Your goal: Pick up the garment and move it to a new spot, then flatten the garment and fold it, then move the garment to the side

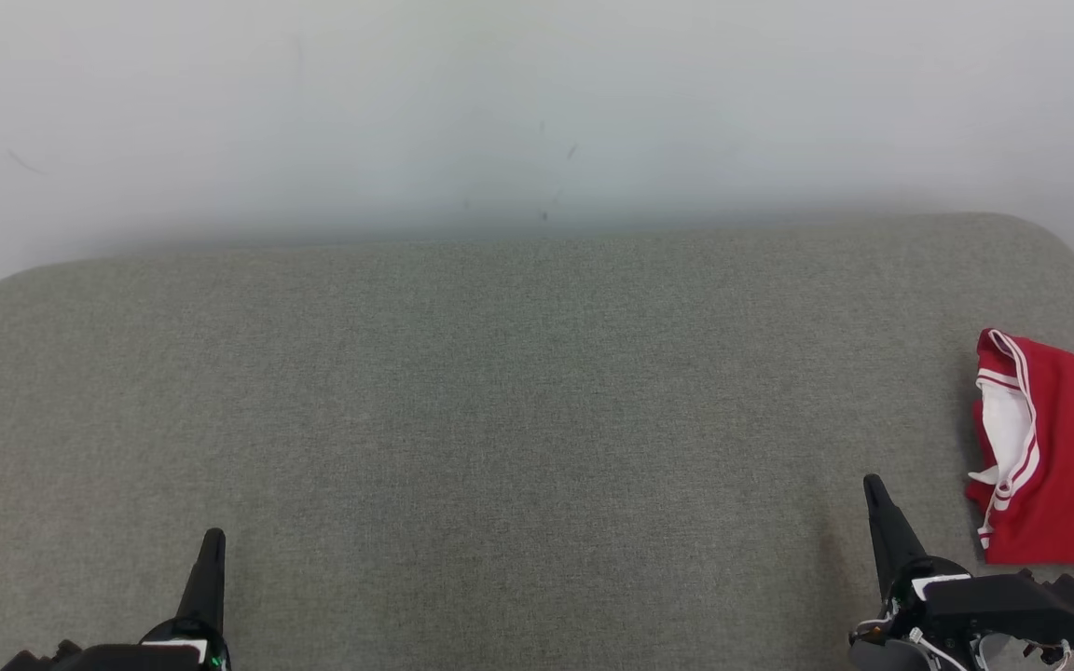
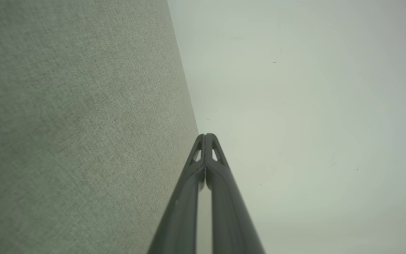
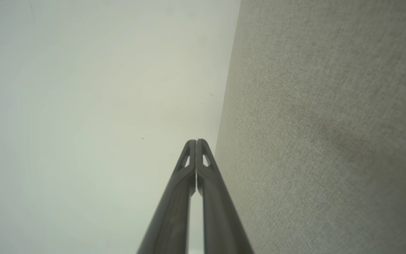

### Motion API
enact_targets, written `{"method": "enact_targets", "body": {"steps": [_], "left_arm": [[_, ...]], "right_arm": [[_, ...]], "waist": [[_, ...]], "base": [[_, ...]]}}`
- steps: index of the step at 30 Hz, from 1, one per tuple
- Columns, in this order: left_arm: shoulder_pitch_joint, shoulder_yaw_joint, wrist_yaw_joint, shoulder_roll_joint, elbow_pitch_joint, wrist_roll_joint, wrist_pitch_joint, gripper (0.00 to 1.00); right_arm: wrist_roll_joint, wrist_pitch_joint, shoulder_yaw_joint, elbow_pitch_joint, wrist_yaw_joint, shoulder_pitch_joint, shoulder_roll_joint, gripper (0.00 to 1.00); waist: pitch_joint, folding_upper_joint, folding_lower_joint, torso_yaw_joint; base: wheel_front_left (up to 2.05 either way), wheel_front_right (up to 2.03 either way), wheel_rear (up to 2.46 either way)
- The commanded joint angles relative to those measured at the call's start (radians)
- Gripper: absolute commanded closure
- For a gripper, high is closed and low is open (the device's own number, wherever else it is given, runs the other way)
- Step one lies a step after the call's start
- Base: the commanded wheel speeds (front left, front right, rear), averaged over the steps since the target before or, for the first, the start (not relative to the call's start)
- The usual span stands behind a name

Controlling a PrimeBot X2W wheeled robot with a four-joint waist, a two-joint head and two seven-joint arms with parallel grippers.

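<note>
red garment (image 1: pixel 1064 457) at right, hands closed

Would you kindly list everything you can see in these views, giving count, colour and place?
garment: one, red with white trim, at the surface's right edge, partly cut off by the head view.
padded surface: one, grey-green fabric, across the head view below the wall.
wall: one, pale with a few small dark marks, behind the surface.
left fingers: one pair, dark, lower left, shut, holding nothing.
right fingers: one pair, dark, lower right, shut, beside the garment and not touching it.
</note>
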Motion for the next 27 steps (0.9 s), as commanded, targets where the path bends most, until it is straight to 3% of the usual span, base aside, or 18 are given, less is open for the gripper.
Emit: {"method": "enact_targets", "body": {"steps": [1, 19, 27], "left_arm": [[-0.018, 0.004, -0.004, 0.005, -0.009, -0.015, 0.004, 1.0], [-0.025, 0.008, -0.009, 0.006, -0.016, -0.141, 0.037, 1.0], [-0.025, 0.008, -0.009, 0.006, -0.015, -0.142, 0.035, 1.0]], "right_arm": [[0.022, 0.005, -0.002, -0.01, -0.002, -0.009, 0.002, 1.0], [0.15, 0.038, -0.012, -0.026, -0.002, -0.01, 0.003, 1.0], [0.147, 0.038, -0.011, -0.025, -0.002, -0.01, 0.003, 1.0]], "waist": [[0.0, 0.0, 0.0, 0.0], [-0.004, 0.0, 0.0, 0.008], [-0.004, 0.0, 0.0, 0.008]], "base": [[0.0, 0.0, 0.0], [0.0, 0.0, 0.0], [0.0, 0.0, 0.0]]}}
